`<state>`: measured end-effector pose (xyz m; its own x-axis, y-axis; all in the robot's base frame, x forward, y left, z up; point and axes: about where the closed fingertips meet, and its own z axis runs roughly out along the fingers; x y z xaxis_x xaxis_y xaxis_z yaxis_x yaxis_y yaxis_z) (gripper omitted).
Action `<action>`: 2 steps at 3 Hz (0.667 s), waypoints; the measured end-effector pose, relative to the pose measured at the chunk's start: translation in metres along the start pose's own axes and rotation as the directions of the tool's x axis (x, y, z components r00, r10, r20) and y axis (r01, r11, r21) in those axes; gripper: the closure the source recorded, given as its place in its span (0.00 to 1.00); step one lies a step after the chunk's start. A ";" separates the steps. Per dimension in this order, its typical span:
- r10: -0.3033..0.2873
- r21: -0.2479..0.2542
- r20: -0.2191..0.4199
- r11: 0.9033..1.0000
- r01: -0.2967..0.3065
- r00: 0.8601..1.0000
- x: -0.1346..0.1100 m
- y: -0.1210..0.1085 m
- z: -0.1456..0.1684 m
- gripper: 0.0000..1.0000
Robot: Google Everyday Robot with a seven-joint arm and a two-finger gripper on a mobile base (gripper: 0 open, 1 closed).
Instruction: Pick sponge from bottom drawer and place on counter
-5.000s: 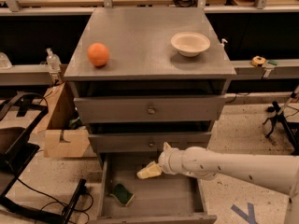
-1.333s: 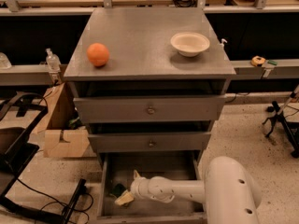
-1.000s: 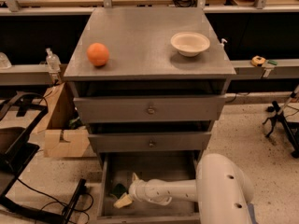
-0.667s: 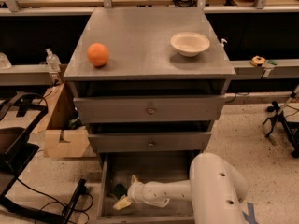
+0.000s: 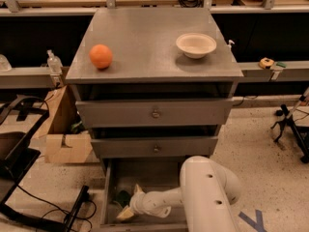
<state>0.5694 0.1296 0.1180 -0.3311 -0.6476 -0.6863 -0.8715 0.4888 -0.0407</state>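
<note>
The bottom drawer [image 5: 147, 177] is pulled out at the foot of the grey cabinet. The sponge [image 5: 121, 197] lies in its front left part, dark green face up. My gripper [image 5: 130, 203] reaches down into the drawer from the right and sits at the sponge, its pale fingers [image 5: 125, 214] spread with one on each side of it. My white arm [image 5: 207, 192] bends over the drawer's right half and hides it. The counter [image 5: 145, 33] is the cabinet's flat grey top.
An orange [image 5: 101, 56] sits on the counter at the left and a white bowl [image 5: 196, 44] at the right. Two partly open knobbed drawers [image 5: 154, 112] are above the bottom one. A cardboard box [image 5: 65, 134] and cables lie on the floor at the left.
The gripper went from above the drawer's middle down and left to the sponge. Over the last second it has stayed there while the arm's elbow swung left.
</note>
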 end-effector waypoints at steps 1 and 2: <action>0.004 0.016 -0.020 1.000 -0.004 1.000 0.007 0.004 0.010 0.22; 0.004 0.014 -0.019 1.000 -0.003 1.000 0.006 0.005 0.010 0.45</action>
<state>0.5670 0.1341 0.1061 -0.3411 -0.6567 -0.6726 -0.8650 0.4994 -0.0489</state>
